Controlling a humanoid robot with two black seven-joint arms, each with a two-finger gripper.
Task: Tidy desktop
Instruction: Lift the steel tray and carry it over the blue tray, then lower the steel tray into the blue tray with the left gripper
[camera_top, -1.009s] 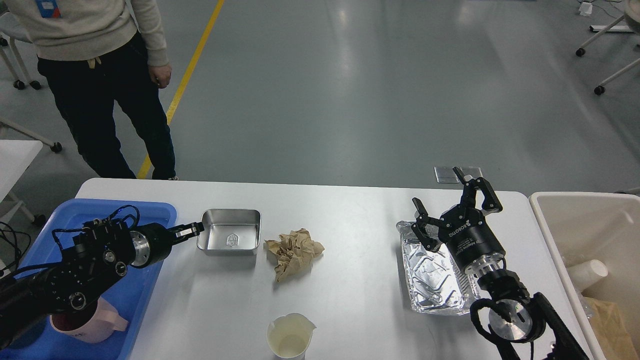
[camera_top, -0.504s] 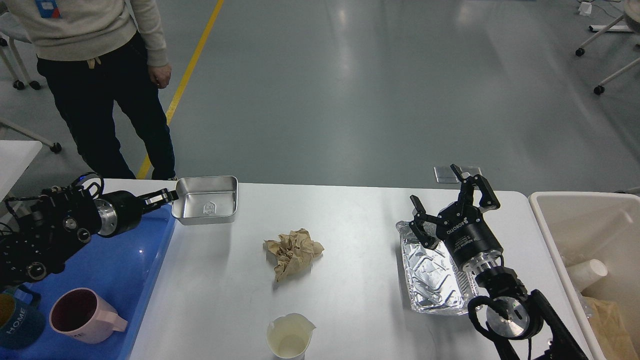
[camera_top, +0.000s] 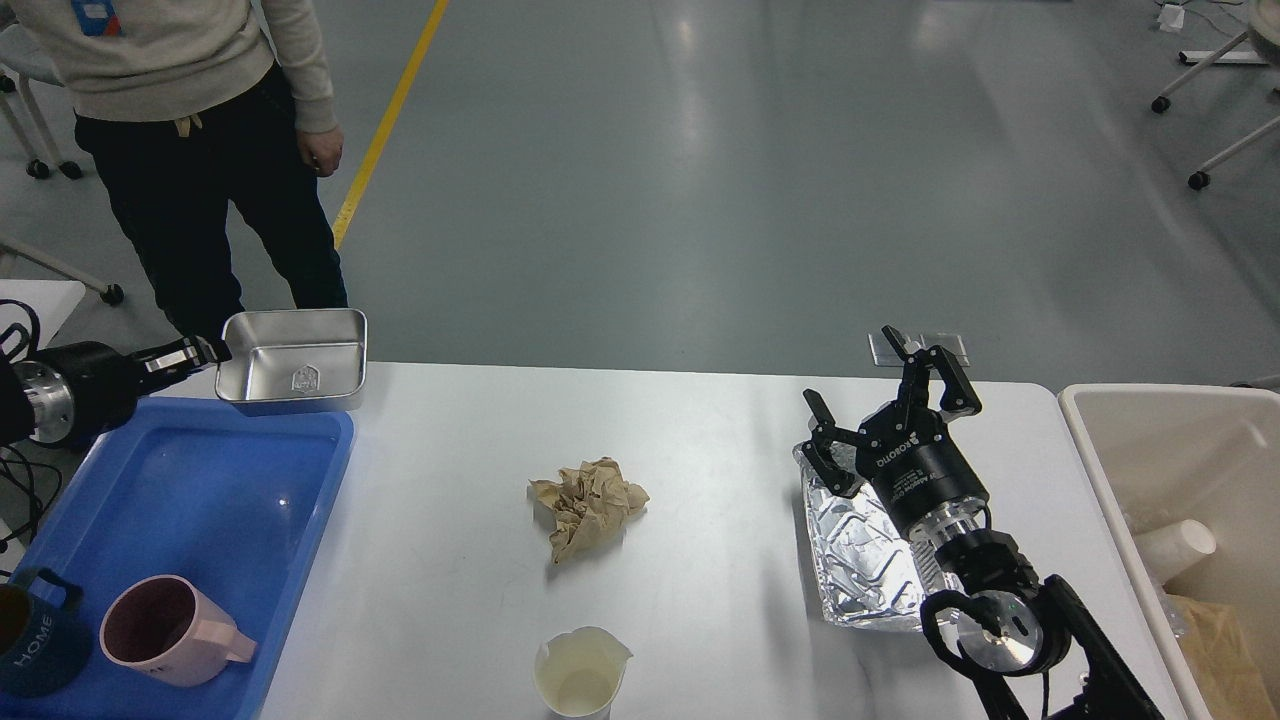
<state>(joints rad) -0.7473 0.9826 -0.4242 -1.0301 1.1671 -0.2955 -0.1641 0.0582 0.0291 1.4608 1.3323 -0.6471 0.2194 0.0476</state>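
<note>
Risk: left gripper (camera_top: 205, 352) pinches steel tin (camera_top: 292, 362) by one rim above blue tray (camera_top: 200, 520); could slip. Right gripper (camera_top: 880, 400) spread wide, empty.

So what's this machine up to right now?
It is tidying the desktop. Its left tool grips a metal tin by the rim, held above the far end of a blue tray. Its right tool hangs open over a foil tray. Crumpled paper and a paper cup remain.
</note>
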